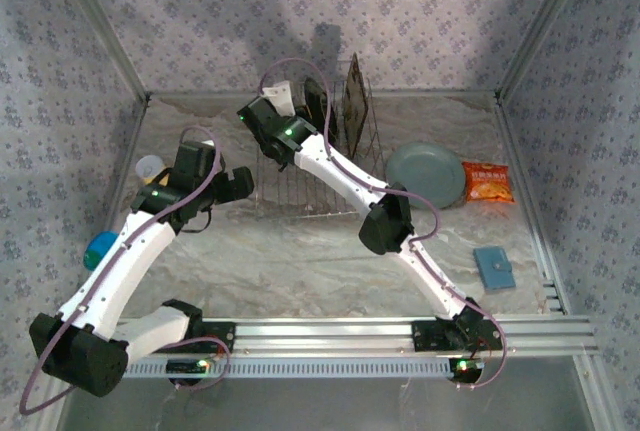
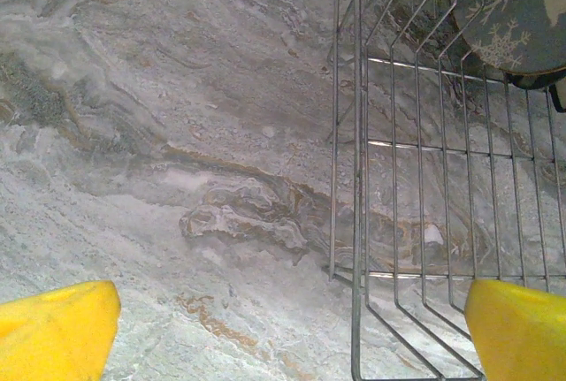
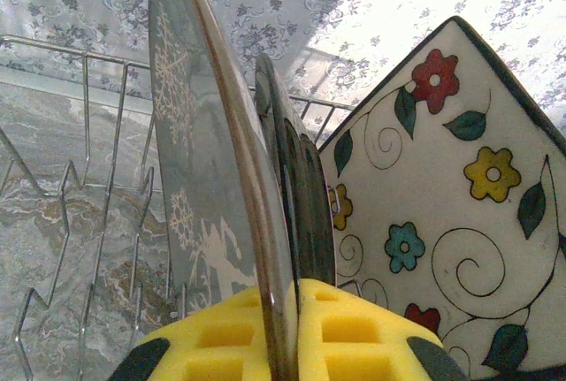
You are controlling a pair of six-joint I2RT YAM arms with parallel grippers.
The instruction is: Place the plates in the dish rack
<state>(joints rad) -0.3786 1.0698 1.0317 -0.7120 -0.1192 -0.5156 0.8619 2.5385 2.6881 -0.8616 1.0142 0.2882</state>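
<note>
At the dish rack (image 1: 300,186), right gripper (image 3: 285,346) pinches the deer plate (image 3: 199,178) upright; seat its rim in 1 free slot before releasing. Left gripper (image 2: 287,332) spread, idle. Grey-blue plate (image 1: 425,174) on table (image 1: 300,261).

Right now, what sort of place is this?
Probably a robot test booth staged as a kitchen counter: patterned cloth walls on a metal frame, a marble-print tabletop, a wire dish rack.

Four plates (image 1: 425,174), one dish rack (image 1: 292,189), one orange packet (image 1: 488,182), one blue pad (image 1: 494,267).
</note>
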